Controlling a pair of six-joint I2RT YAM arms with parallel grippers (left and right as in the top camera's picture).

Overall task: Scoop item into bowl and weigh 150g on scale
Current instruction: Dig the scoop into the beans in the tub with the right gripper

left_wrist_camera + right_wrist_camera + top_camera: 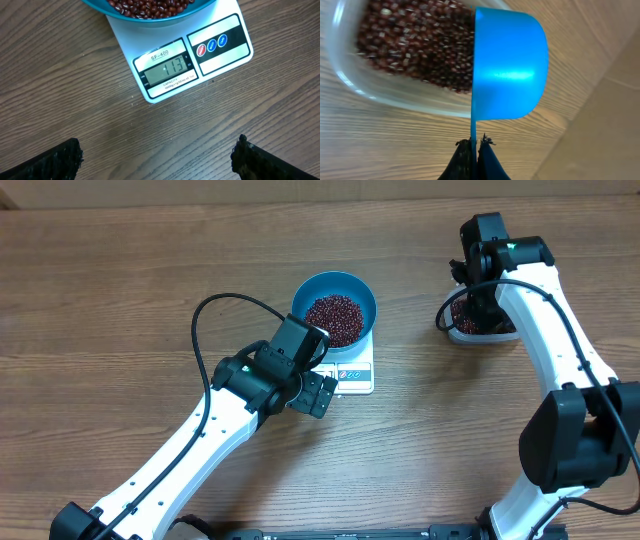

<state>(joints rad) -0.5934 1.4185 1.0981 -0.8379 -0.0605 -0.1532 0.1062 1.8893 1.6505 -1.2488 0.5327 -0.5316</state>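
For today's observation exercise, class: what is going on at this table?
The right gripper is shut on the handle of a blue scoop, held at a clear tub of beans. The blue bowl, partly filled with beans, sits on the scale, whose display reads 113, short of target. The left gripper hovers open near the scale.

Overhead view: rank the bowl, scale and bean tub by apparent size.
1. bowl.
2. scale: about as wide, though the bowl covers most of it.
3. tub: looks smallest, but the right arm hides most of it, so unsure.
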